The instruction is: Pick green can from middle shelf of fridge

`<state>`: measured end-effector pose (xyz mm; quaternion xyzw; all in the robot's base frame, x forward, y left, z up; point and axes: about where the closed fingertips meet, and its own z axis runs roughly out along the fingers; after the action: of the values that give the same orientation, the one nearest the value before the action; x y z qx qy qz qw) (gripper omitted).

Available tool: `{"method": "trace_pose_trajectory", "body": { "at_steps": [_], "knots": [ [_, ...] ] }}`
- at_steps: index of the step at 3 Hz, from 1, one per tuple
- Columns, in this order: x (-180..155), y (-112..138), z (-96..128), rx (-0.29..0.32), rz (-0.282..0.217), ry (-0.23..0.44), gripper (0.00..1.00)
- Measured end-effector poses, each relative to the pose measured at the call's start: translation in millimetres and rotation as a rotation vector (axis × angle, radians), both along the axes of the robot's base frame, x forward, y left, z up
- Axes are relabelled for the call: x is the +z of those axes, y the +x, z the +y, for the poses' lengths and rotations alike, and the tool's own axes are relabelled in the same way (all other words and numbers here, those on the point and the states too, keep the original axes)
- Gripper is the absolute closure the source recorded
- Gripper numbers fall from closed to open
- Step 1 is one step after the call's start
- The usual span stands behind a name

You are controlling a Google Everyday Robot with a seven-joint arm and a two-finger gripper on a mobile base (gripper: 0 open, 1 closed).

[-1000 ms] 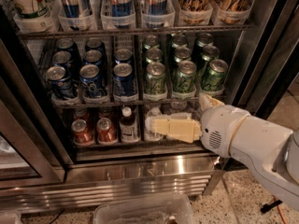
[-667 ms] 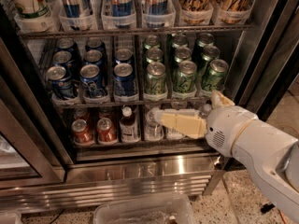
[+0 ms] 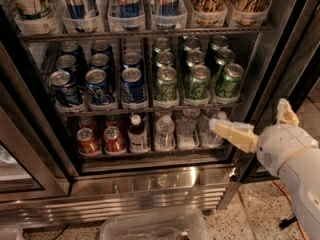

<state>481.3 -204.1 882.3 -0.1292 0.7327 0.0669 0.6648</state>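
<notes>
Middle shelf (image 3: 107, 109) of the fridge (image 3: 150, 184) holds the green can (image 3: 229, 81) above the wide-spread, empty pincer (image 3: 248, 116).

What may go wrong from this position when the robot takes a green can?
The open pincer sits low right, level with the clear plastic bottles, below the middle wire shelf. Rising, it may strike that shelf's front edge. The small green aluminium cans stand close together, so a finger may topple a neighbour.

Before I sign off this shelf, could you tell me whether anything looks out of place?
Nothing stands out: the green cans and blue cans stand upright in rows on the middle shelf. The gripper is lower right, level with the bottles below.
</notes>
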Motion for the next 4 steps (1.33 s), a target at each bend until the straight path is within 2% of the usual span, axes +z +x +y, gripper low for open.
{"method": "trace_pose_trajectory", "body": {
  "at_steps": [1,2,3,4],
  "knots": [
    [-15.6,-3.0,6.2,0.003,-0.051,-0.170,0.00],
    [-15.3,-2.2,9.3,0.013,-0.063,-0.208,0.00],
    [-15.3,-2.2,9.3,0.013,-0.063,-0.208,0.00],
    [-18.6,0.8,14.0,0.014,-0.070,-0.178,0.00]
  ]
}}
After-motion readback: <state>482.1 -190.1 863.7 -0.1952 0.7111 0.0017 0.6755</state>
